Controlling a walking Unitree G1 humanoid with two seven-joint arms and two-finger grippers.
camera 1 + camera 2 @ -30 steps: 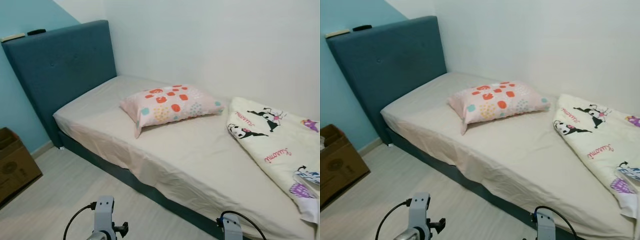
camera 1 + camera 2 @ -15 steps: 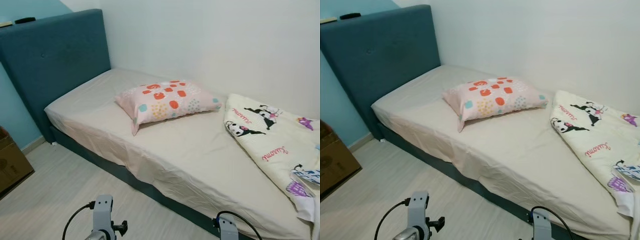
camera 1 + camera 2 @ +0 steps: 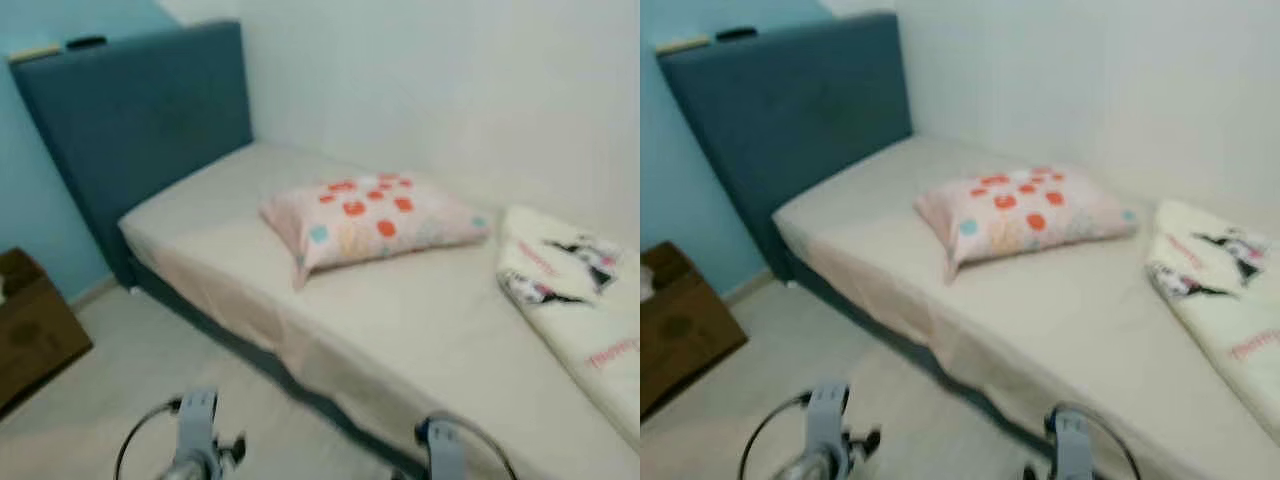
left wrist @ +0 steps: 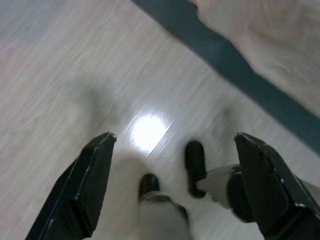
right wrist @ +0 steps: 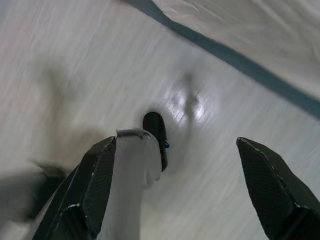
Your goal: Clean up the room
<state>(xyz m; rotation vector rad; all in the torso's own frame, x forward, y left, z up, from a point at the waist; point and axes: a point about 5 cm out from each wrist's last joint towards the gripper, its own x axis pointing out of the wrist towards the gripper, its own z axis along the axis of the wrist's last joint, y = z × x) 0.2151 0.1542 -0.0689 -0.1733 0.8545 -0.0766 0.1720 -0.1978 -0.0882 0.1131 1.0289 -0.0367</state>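
A bed (image 3: 230,290) with a cream sheet and a blue headboard (image 3: 130,130) stands before me. A pink pillow (image 3: 375,220) with red and blue spots lies in the middle of the mattress. To its right rests a folded white blanket (image 3: 575,300) with cartoon prints. Both arms hang low near the floor. My left gripper (image 4: 175,185) is open over pale wooden floor, and my right gripper (image 5: 180,185) is open too, nothing between the fingers of either. The eye views are blurred.
A brown cardboard box (image 3: 35,325) sits on the floor at the left, by the light blue wall. Two small items (image 3: 60,46) lie on top of the headboard. My own feet (image 4: 195,162) show on the floor beside the bed's dark base.
The whole picture has shifted right and blurred, so the camera has turned left; the box is still in view and less of the blanket shows. Nothing on the bed has moved.
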